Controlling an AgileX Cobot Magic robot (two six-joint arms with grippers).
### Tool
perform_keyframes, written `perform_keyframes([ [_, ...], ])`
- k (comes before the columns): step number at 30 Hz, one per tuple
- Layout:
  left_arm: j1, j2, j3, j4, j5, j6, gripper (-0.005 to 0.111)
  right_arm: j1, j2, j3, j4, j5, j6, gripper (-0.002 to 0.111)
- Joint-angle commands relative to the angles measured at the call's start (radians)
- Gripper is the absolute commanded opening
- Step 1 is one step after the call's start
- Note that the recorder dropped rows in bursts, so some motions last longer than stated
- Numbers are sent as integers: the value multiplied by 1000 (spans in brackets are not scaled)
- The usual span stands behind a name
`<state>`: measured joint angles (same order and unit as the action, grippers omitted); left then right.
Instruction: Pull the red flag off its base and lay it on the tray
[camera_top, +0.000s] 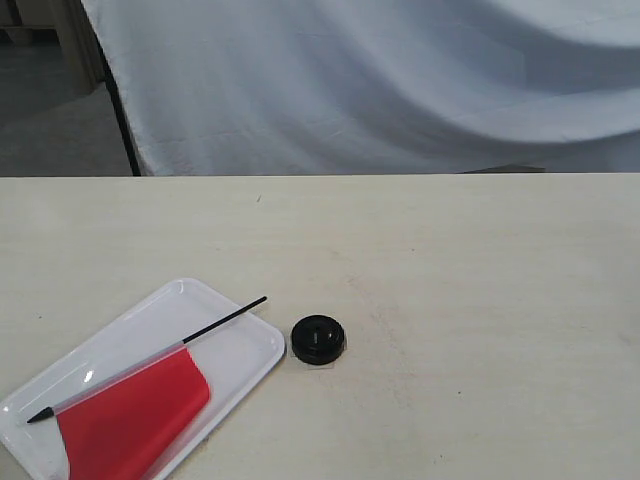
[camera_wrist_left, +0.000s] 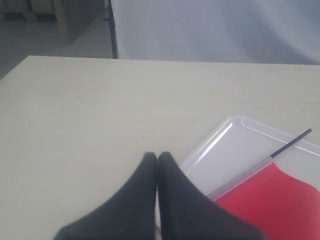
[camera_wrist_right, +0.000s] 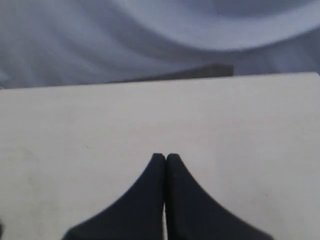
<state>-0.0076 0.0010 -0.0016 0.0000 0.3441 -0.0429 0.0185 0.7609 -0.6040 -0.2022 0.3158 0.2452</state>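
Note:
The red flag (camera_top: 135, 412) lies flat on the white tray (camera_top: 205, 302) at the front left of the table, its thin black pole sticking out past the tray's far rim. The round black base (camera_top: 318, 339) sits alone on the table just right of the tray. Neither gripper shows in the exterior view. In the left wrist view my left gripper (camera_wrist_left: 157, 156) is shut and empty, close to the tray (camera_wrist_left: 235, 145) with the flag (camera_wrist_left: 272, 197) on it. My right gripper (camera_wrist_right: 166, 157) is shut and empty over bare table.
A white cloth backdrop (camera_top: 380, 80) hangs behind the table's far edge. A dark stand pole (camera_top: 122, 125) rises at the back left. The tray's front left corner runs out of the exterior view at the bottom.

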Motion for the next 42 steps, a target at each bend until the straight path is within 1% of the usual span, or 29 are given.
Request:
perform_keyframes([
  [1, -9, -1, 2, 0, -3, 1, 0, 118, -189, 62, -10, -79, 2, -1],
  [5, -9, -1, 2, 0, -3, 1, 0, 214, -377, 145, -40, -169, 0, -1],
  [8, -9, -1, 2, 0, -3, 1, 0, 259, -505, 202, -68, -236, 0, -1],
  [11, -9, -1, 2, 0, -3, 1, 0, 274, -617, 240, -90, -273, -7, -1],
  [17, -9, -1, 2, 0, -3, 1, 0, 274, -761, 251, -88, -273, -7, -1],
  [20, -9, -1, 2, 0, -3, 1, 0, 274, -761, 249, -73, -283, 5, -1],
  [24, -9, -1, 2, 0, -2, 1, 0, 274, -761, 249, 49, -284, 27, -1],
  [28, -9, -1, 2, 0, -2, 1, 0, 274, -761, 249, 52, -340, 27, -1],
  [31, -9, -1, 2, 0, -2, 1, 0, 274, -761, 255, 52, -333, 27, -1],
  [35, -9, -1, 2, 0, -2, 1, 0, 274, -761, 346, 52, -393, 27, -1],
  [42, -9, -1, 2, 0, -2, 1, 0, 274, -761, 604, 52, -561, 20, -1],
])
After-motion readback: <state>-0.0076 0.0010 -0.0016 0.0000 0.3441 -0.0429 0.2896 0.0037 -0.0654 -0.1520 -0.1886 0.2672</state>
